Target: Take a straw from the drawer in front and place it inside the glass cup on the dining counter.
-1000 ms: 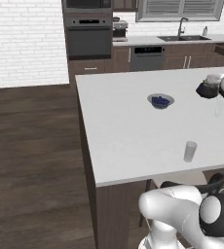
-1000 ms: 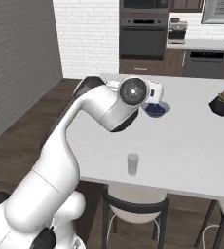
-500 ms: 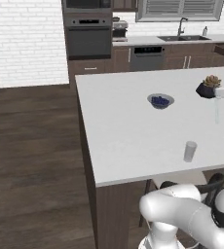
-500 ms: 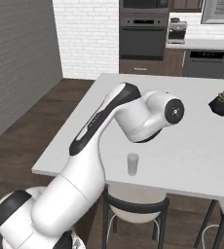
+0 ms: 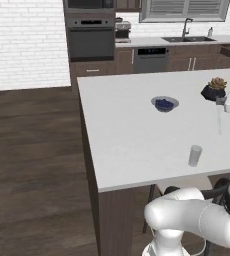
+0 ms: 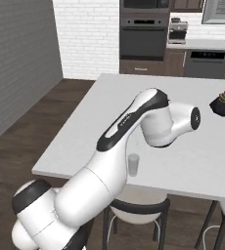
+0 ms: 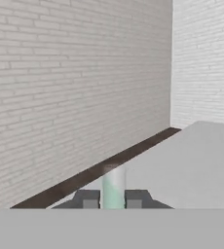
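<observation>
The large rectangular dining counter (image 5: 137, 135) with its plain white top and dark brown wood sides fills the middle of the left base view, and its near corner points toward the camera. Behind it, along the white brick wall, stands a dark built-in oven (image 5: 91, 42), and further right a white counter with a dark sink (image 5: 187, 39) and a tap.

The white arm with dark joints (image 6: 134, 127) bends over the near edge of the counter in the right base view, its elbow high and its forearm running to the right.

On the counter top, toward the far right, sits a dark pot with a reddish-green plant (image 5: 214, 90). Near the middle lies a shallow bowl with blue contents (image 5: 164, 104).

The small, translucent, pale grey glass cup (image 5: 195, 155) stands upright near the counter's front edge; in the right base view it is just beside the arm (image 6: 133, 164).

The gripper (image 5: 220, 101) hangs above the right part of the counter, beyond the cup. Its two dark fingers are drawn together on the very thin, pale straw (image 5: 219, 119), which hangs down from them toward the counter top. In the hand view the straw (image 7: 113, 187) shows as a pale green-white tube rising between the two finger tips (image 7: 87, 198).
</observation>
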Controlling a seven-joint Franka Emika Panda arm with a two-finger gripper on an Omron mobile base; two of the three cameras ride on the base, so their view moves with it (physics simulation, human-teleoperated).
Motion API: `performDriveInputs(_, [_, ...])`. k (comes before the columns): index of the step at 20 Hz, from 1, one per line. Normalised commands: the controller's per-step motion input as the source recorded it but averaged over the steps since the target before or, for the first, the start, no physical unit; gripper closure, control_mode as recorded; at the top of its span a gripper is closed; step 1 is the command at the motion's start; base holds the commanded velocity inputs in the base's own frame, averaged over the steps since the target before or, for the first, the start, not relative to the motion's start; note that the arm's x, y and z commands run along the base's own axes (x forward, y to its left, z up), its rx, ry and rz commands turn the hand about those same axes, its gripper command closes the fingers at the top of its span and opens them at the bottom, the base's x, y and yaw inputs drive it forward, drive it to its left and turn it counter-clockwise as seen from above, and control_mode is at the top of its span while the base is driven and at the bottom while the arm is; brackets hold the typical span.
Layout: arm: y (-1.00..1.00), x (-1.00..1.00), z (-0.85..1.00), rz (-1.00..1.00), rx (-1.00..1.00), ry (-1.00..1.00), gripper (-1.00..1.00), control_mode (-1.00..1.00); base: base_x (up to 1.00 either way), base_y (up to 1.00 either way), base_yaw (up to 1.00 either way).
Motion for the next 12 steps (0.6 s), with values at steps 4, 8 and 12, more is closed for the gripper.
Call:
performDriveInputs(4, [0.43, -0.01, -0.01, 0.15, 0.00, -0.01, 1.00, -1.00, 0.00, 0.00, 0.00])
performDriveInputs(8, [0.41, -0.11, -0.02, 0.12, 0.00, -0.03, 1.00, -1.00, 0.00, 0.00, 0.00])
performDriveInputs(12, [0.17, -0.22, -0.18, 0.09, 0.00, -0.05, 1.00, -1.00, 0.00, 0.00, 0.00])
